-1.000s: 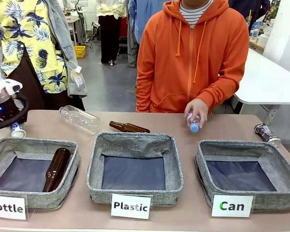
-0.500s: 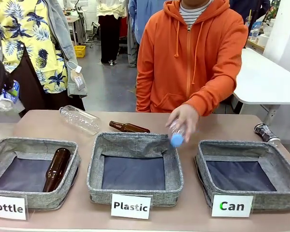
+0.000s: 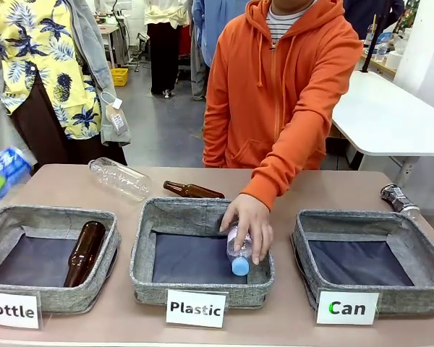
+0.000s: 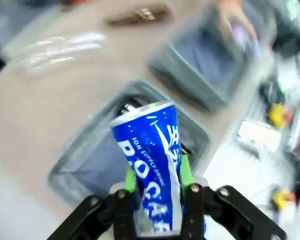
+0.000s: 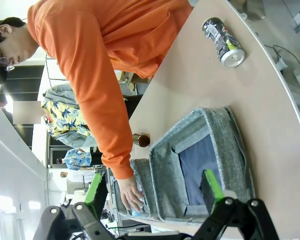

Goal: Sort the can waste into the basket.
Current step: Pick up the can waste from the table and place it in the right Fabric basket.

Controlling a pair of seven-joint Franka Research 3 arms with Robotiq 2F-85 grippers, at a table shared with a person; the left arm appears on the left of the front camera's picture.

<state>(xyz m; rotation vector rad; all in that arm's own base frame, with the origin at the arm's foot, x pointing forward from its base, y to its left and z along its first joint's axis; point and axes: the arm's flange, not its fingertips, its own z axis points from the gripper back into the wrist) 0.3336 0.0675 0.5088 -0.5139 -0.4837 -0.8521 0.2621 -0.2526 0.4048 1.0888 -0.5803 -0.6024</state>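
Note:
The blue can (image 4: pixel 152 165) with white lettering is dented and sits clamped between the green pads of my left gripper (image 4: pixel 157 177), which is shut on it. In the front view this can (image 3: pixel 5 172) hangs blurred at the far left edge, above the table. The black can (image 3: pixel 395 196) lies on its side at the table's right end, behind the "Can" basket (image 3: pixel 304 242); the right wrist view shows the black can (image 5: pixel 222 41) too. My right gripper (image 5: pixel 153 190) is open and holds nothing, held off to the side of the "Can" basket (image 5: pixel 190 131), whose inside is bare.
The person's hand (image 3: pixel 247 220) holds a clear plastic bottle (image 3: pixel 239 253) inside the "Plastic" basket (image 3: pixel 145 246). The "Bottle" basket (image 3: pixel 0 220) holds a brown bottle (image 3: pixel 84 251). Another brown bottle (image 3: pixel 193 191) and a clear bottle (image 3: pixel 119 178) lie behind the baskets.
My left gripper lifted the blue can off the table's left end and swung it at the left edge. The person's hand carried the small plastic bottle from the table into the "Plastic" basket.

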